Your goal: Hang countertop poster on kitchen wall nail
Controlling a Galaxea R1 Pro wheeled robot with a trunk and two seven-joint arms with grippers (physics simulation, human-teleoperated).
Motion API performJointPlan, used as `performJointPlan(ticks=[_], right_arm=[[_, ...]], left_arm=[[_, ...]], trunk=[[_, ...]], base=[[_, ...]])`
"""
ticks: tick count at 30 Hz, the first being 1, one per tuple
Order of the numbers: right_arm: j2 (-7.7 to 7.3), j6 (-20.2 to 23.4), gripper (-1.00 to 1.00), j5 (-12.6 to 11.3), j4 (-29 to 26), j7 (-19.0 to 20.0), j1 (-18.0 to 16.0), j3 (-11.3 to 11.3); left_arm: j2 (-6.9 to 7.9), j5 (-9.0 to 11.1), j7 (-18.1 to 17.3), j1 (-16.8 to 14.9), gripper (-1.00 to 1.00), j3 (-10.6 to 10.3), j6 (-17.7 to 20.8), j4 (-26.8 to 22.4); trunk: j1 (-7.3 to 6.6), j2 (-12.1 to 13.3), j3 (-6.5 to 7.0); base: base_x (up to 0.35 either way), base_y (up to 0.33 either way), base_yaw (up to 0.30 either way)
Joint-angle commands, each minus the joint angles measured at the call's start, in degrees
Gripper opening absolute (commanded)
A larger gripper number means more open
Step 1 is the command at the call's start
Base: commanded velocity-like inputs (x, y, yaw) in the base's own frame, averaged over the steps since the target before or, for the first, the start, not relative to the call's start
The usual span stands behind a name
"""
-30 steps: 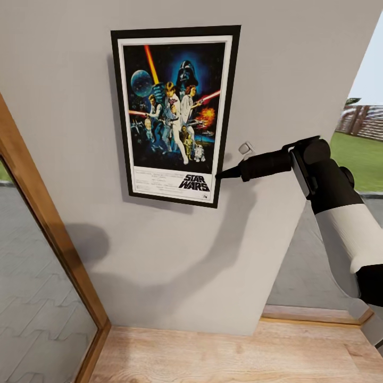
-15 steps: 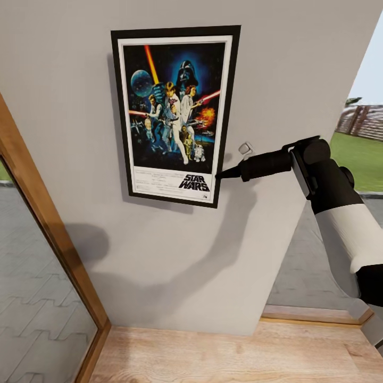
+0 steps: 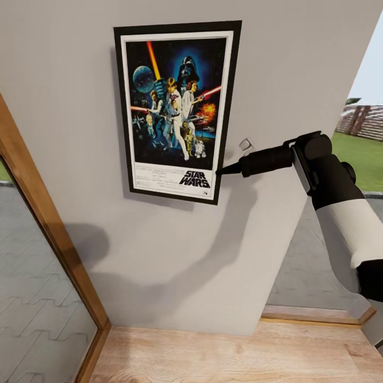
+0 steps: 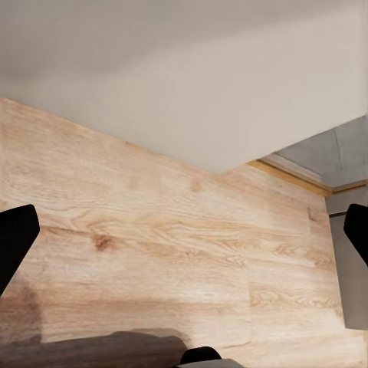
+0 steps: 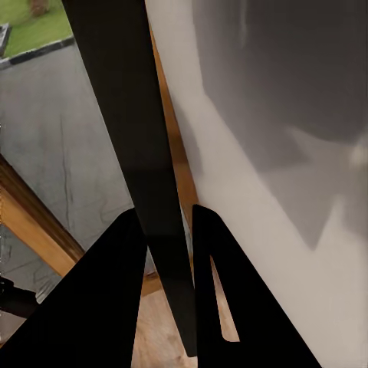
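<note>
Right gripper (image 3: 221,171) clamped on the poster (image 3: 174,109), pinching its frame edge near the lower right corner. Poster just in front of the grey wall (image 3: 298,69), high up, slightly tilted. Left gripper (image 4: 184,230) spread wide over the wood floor (image 4: 153,230), holding nothing.

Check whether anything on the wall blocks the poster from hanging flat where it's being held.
Nothing visible does. The poster is just in front of bare grey wall, with the right gripper pinching its lower right edge. A small light bracket sits on the wall just beside that edge, clear of the frame.
</note>
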Motion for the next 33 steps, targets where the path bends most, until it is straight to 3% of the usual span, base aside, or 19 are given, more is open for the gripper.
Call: performJointPlan(ticks=[1, 33], right_arm=[[-0.02, 0.7, -1.0, 0.2, 0.0, 0.4, -0.1, 0.1], [-0.03, 0.6, -1.0, 0.1, 0.1, 0.5, -0.2, 0.2]], left_arm=[[0.01, 0.4, -0.1, -0.1, 1.0, -0.5, -0.3, 0.0], [0.01, 0.4, -0.1, -0.1, 1.0, -0.5, -0.3, 0.0]], trunk=[[0.04, -0.1, -0.13], [0.04, -0.1, -0.13]], base=[[0.0, 0.0, 0.0], [0.012, 0.011, 0.0]])
